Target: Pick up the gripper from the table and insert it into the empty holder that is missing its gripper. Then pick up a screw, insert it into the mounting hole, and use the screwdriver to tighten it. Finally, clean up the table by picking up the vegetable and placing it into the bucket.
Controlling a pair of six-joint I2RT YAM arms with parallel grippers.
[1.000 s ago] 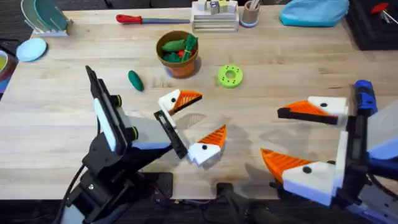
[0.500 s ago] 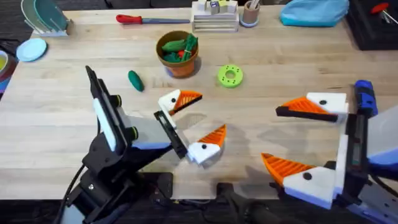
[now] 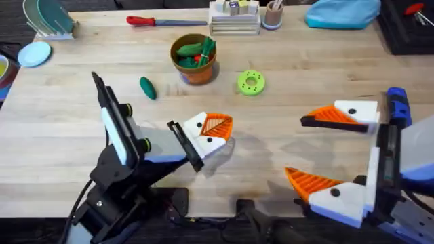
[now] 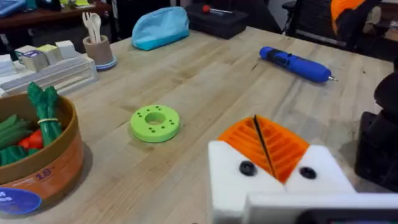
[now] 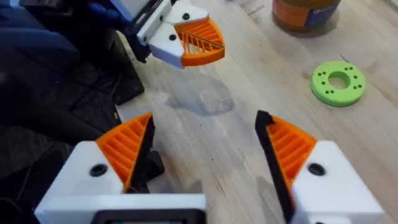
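Vegetable (image 3: 147, 87) lies on the worktop just beside the bucket (image 3: 194, 59) near its far edge, awaiting cleanup, while my left jaws (image 3: 209, 132) are clenched empty and my right jaws (image 3: 324, 148) are released, ready.

Two black arms with white-and-orange fingers

The left arm (image 3: 125, 159) carries a pale blue panel; white finger blocks (image 5: 124, 180) have orange ribbed pads and dark screws.

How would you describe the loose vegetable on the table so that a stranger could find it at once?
Start at the round brown bucket full of toy greens near the table's far edge. On the bare wood just left of it and a little nearer lies the vegetable, alone. It is a smooth, dark green oval, unlike the bright green disc with holes on the bucket's other side.
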